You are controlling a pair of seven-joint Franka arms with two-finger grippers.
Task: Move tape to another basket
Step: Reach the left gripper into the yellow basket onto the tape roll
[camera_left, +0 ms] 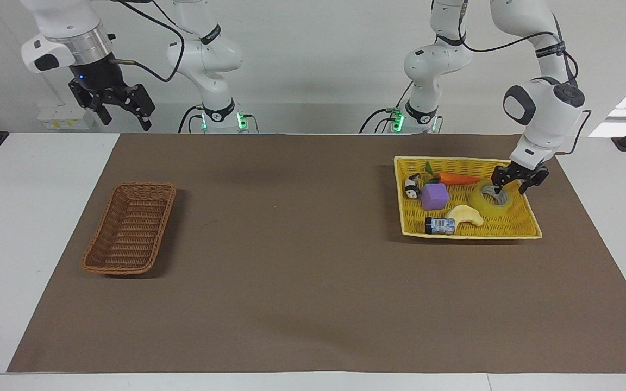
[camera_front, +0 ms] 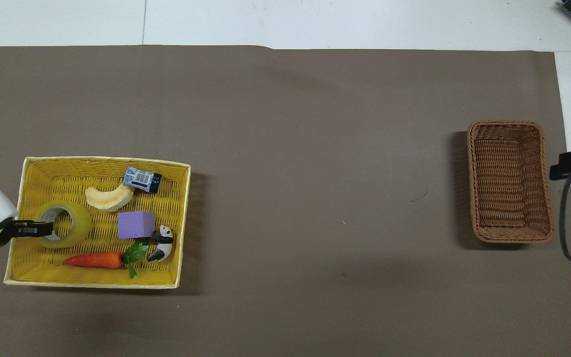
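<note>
Left gripper (camera_left: 511, 186) straddles the tape's (camera_left: 491, 199) wall, fingers spread — right gripper (camera_left: 120, 111) waits, fingers parted.

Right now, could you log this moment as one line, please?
left gripper: straddling tape wall, in yellow tray | right gripper: waiting | basket: no tape

- Tape (camera_left: 491, 199): I see glossy translucent yellow film on a matt grey-white core.
- Basket (camera_left: 130, 228): rough brown woven wicker.
- Yellow tray-basket (camera_left: 514, 228): tightly woven, matt.
- Bench (camera_left: 302, 282): covered by a smooth, matt brown sheet.
</note>
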